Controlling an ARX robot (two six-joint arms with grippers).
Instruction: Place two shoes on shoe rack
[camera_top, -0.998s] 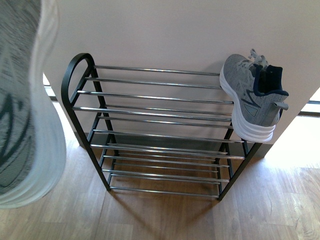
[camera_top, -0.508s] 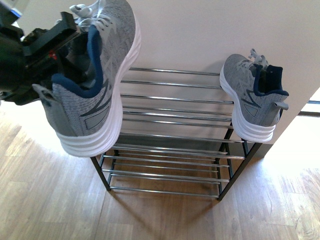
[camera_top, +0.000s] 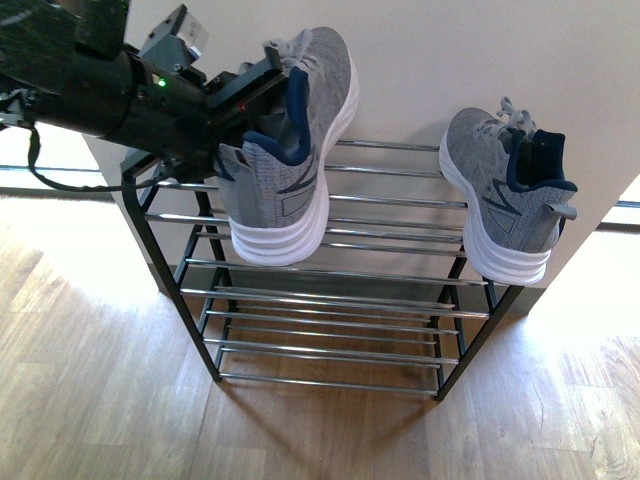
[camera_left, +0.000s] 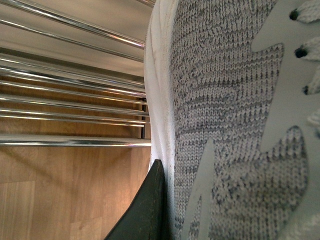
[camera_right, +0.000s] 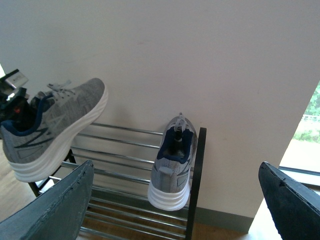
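One grey knit sneaker (camera_top: 290, 170) hangs heel-down and tilted over the left part of the shoe rack's (camera_top: 320, 292) top tier, its white sole close to the chrome bars. My left gripper (camera_top: 255, 98) is shut on its navy collar. In the left wrist view the knit side (camera_left: 225, 125) fills the picture beside one dark finger (camera_left: 147, 210). A second grey sneaker (camera_top: 505, 195) rests toe-up on the top tier's right end. My right gripper (camera_right: 175, 166) is open, held back from the rack (camera_right: 195, 185), and looks at both the resting sneaker (camera_right: 172, 165) and the held one (camera_right: 55, 127).
A pale wall (camera_top: 450, 60) stands right behind the rack. Wooden floor (camera_top: 100, 380) spreads in front and to both sides. A bright window strip (camera_right: 305, 140) lies past the wall's right edge. My left arm's black body (camera_top: 90, 80) crosses the upper left.
My left arm has carried the sneaker from close by the camera at the left, rightward and away, to above the rack's top tier. The sneaker on the right end has not moved.
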